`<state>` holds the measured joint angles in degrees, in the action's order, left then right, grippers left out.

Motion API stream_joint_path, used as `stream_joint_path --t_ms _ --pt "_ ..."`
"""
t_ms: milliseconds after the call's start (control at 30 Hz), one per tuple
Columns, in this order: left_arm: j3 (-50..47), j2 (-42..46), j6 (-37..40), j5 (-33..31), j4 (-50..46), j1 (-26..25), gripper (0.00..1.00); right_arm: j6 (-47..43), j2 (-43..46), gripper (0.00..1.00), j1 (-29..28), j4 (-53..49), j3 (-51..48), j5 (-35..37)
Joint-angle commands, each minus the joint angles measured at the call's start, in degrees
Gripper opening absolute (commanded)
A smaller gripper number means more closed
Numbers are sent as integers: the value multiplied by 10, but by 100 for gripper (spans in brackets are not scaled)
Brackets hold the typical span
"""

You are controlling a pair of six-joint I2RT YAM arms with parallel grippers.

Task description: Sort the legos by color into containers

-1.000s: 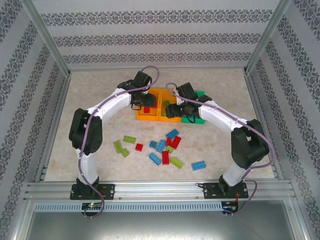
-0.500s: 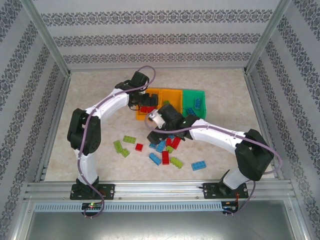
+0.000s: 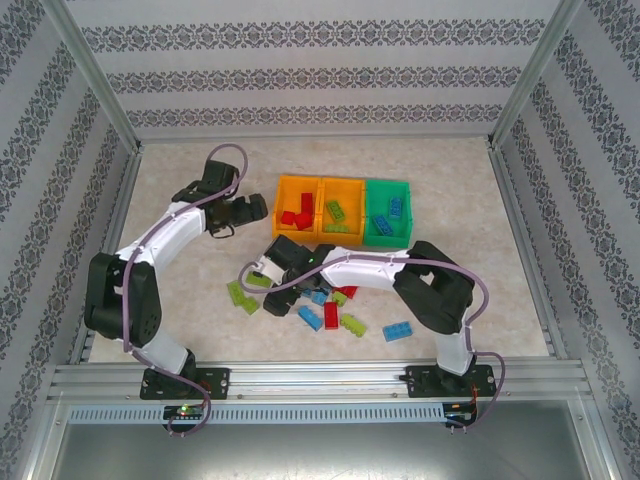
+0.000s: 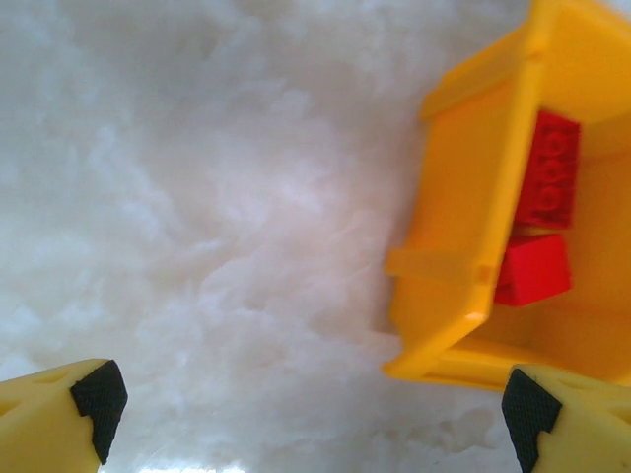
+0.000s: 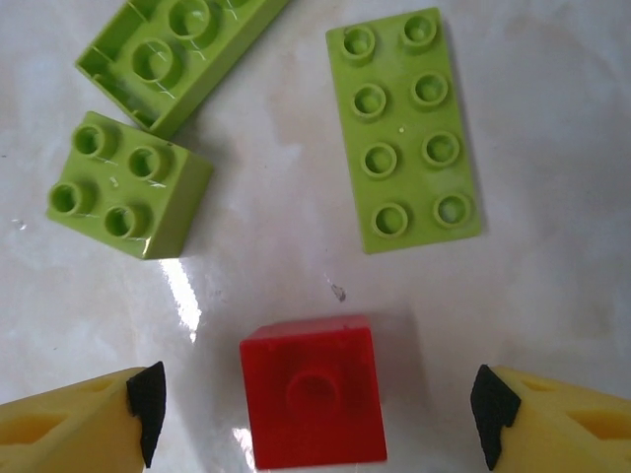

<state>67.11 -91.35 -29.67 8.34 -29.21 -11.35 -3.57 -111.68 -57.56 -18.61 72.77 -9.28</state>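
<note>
R fingers (image 5: 146,399) spread wide, straddling red lego (image 5: 314,404) on desk (image 5: 286,246); L fingers (image 4: 99,399) spread, beside orange bin (image 4: 463,227).

so the lime legos (image 5: 123,187) are hard shiny plastic with fine scratches on the studs, the red brick (image 5: 314,402) looks smoother. worktop (image 5: 552,296) is glossy, marbled like polished stone, throwing glare. orange bin (image 4: 449,197) is smooth semi-gloss plastic. right end effector (image 5: 317,409) fingers (image 5: 69,424) are matt yellow plastic, black pads (image 5: 148,404) finely textured. frame rails (image 3: 320,378) look like brushed metal
</note>
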Motion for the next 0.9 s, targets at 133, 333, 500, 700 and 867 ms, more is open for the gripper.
stream_joint_path --t_ms 133,333,500,700,867 --pt "-43 50 -8 13 17 22 100 -36 -49 73 -14 -41 46 41" --pt "-62 70 -5 8 8 27 100 -34 -52 45 -15 -42 49 42" --pt "-76 92 -3 -1 -6 28 100 -38 -14 30 -12 -41 39 50" --pt "-105 131 -5 -4 -24 28 100 19 52 29 45 -3 44 39" --pt "-145 154 -10 -1 -34 28 100 82 19 30 112 -42 140 73"
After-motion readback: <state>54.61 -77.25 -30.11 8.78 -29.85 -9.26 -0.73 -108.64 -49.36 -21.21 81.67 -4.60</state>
